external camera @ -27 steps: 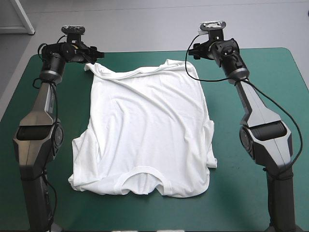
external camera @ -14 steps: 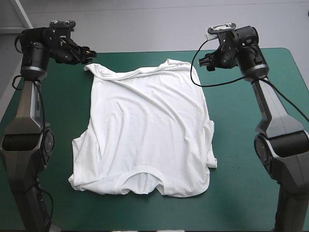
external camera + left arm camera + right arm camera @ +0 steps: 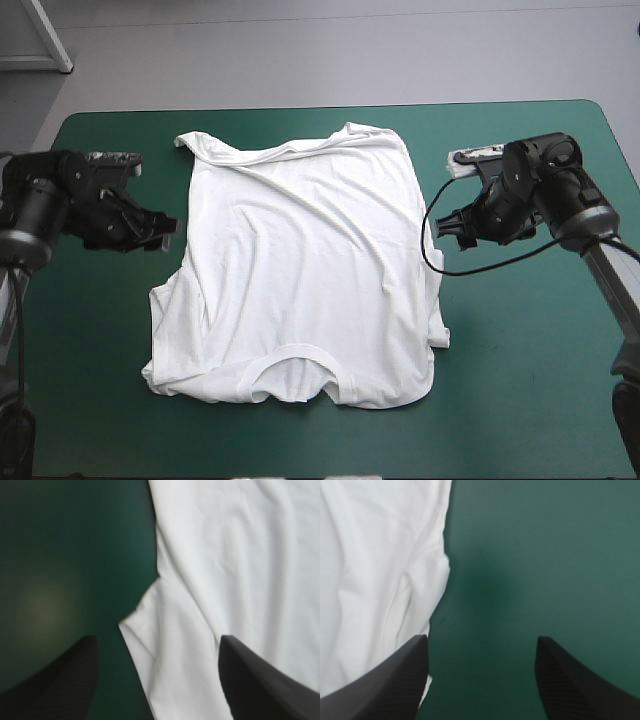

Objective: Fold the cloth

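- Two grippers flank the T-shirt (image 3: 300, 260), one at each long side, about midway between the table's far and near edges.
- The T-shirt lies spread flat in the middle of the teal-green cover (image 3: 530, 340). Its neckline (image 3: 290, 362) points toward the near edge and its hem (image 3: 300, 150) toward the far edge.
- Long creases run across the hem end, and its far-left corner is bunched.
- The side facing up is plain white cloth.
- The left gripper (image 3: 165, 235) sits just beside the shirt's left edge, pointing at it. Its black fingers (image 3: 65, 680) stand wide apart, one over bare cover and the other over white cloth, with a pointed corner of the shirt's edge between them.
- The right gripper (image 3: 450, 222) sits just beside the shirt's right edge, fingers likewise spread. One is over the cloth's border, the other over bare cover.
- Neither gripper holds any cloth.
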